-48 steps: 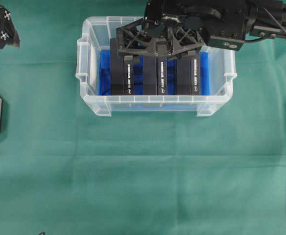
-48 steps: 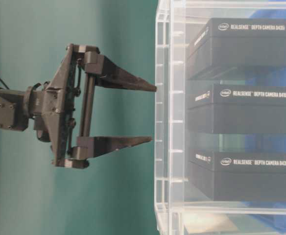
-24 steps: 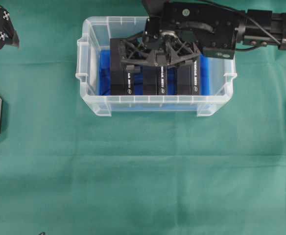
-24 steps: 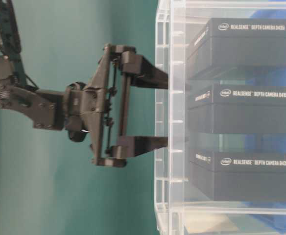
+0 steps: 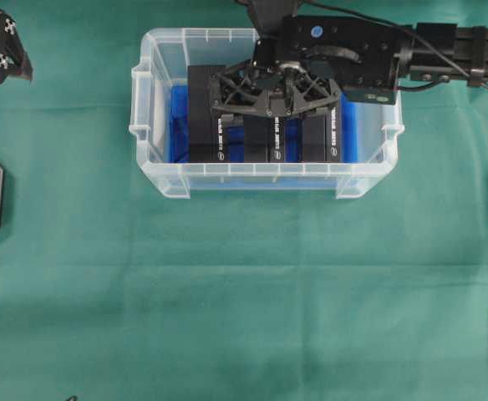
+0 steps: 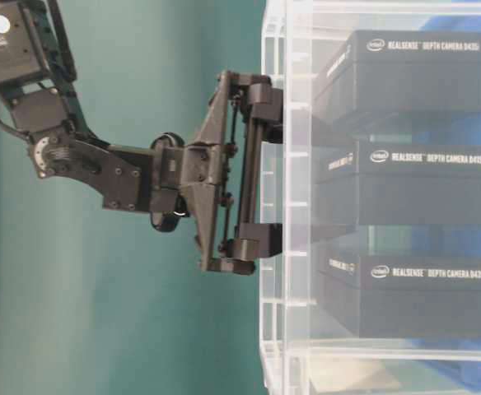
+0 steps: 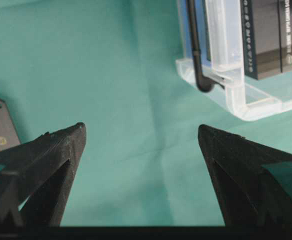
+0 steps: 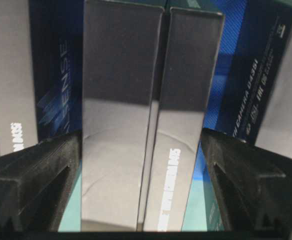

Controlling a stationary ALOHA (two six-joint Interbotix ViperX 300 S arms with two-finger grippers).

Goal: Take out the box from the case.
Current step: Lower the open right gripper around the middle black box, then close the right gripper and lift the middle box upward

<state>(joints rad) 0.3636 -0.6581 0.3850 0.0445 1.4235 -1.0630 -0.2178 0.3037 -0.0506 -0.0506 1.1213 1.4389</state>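
On box [image 6: 405, 185] side: "REALSENSE DEPTH CAMERA D415"

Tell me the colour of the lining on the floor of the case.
Blue. The lining shows best in the overhead view, between and beside the black boxes.

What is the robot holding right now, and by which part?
Nothing yet. The right gripper stands open astride the middle box in the case; the left gripper is open and empty.

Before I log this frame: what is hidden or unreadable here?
- Overhead: right gripper covers the middle box top.
- Table-level: fingertips blur behind the case wall; contact unclear.
- Right wrist: box print cut off, blurred.
- Left wrist: left gripper shows fingers only.
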